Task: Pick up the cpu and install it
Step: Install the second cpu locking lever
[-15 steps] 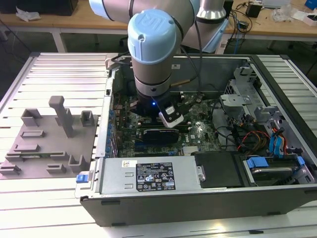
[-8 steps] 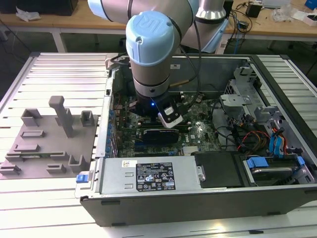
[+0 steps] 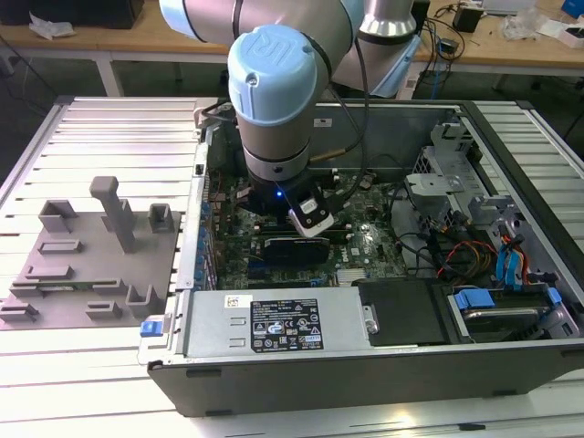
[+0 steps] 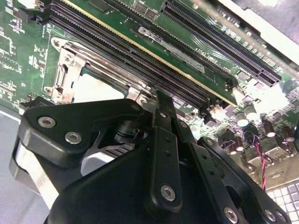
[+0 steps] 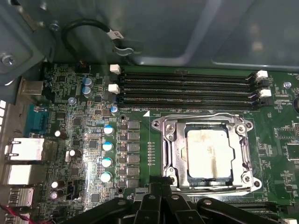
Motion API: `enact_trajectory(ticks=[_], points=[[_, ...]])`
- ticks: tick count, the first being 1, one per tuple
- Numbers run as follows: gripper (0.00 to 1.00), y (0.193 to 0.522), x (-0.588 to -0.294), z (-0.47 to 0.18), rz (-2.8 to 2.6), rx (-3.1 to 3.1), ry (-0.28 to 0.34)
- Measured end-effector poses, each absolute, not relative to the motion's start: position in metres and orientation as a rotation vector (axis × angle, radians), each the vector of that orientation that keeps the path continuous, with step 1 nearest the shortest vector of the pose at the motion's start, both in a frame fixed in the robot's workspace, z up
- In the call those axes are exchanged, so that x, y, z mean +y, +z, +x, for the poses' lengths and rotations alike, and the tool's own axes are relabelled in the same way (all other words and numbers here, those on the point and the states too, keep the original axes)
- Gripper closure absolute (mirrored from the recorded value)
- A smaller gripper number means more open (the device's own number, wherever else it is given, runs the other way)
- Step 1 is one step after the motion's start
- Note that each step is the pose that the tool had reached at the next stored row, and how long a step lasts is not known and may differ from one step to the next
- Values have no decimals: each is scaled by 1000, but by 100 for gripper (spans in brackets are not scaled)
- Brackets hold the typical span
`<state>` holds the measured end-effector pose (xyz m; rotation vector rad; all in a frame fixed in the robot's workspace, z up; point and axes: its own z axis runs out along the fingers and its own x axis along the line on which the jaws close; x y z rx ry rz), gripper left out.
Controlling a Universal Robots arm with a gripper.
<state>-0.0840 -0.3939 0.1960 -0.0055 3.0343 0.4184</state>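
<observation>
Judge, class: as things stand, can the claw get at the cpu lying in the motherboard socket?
Probably yes. The cpu lies uncovered inside the socket frame, nothing above it, and the claw hangs just beside that frame inside the open computer case.

In the exterior view, the arm's wrist (image 3: pixel 274 100) hides the centre of the motherboard (image 3: pixel 365 242), socket included. In the second wrist view, the gripper (image 4: pixel 159 100) body covers the lower part of the cpu (image 4: pixel 93 88). In the first wrist view, the gripper linkage (image 5: pixel 159 207) is cut off by the bottom edge; whether the jaws are parted cannot be determined.
</observation>
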Motion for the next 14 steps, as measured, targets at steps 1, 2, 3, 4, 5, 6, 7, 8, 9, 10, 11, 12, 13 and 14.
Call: enact_trajectory(ticks=[1,2,3,4,5,6,7,8,9,10,11,12,13,14], points=[[89,196,-394,-84,-6,3034,418],[89,195,-394,-84,-6,3034,418],[89,195,-394,-84,-6,3034,418],[89,195,-394,-85,-6,3034,418],[89,195,-394,-85,-6,3034,418],[89,195,-394,-85,-6,3034,418],[89,195,-394,-85,-6,3034,418],[89,195,-394,-85,-6,3034,419],[89,195,-394,-85,-6,3034,418],[89,196,-393,-85,-6,3034,418],[89,198,-393,-85,-6,3034,418],[89,200,-393,-85,-6,3034,415],[89,204,-393,-85,-6,3035,412],[89,207,-393,-85,-6,3035,408]])
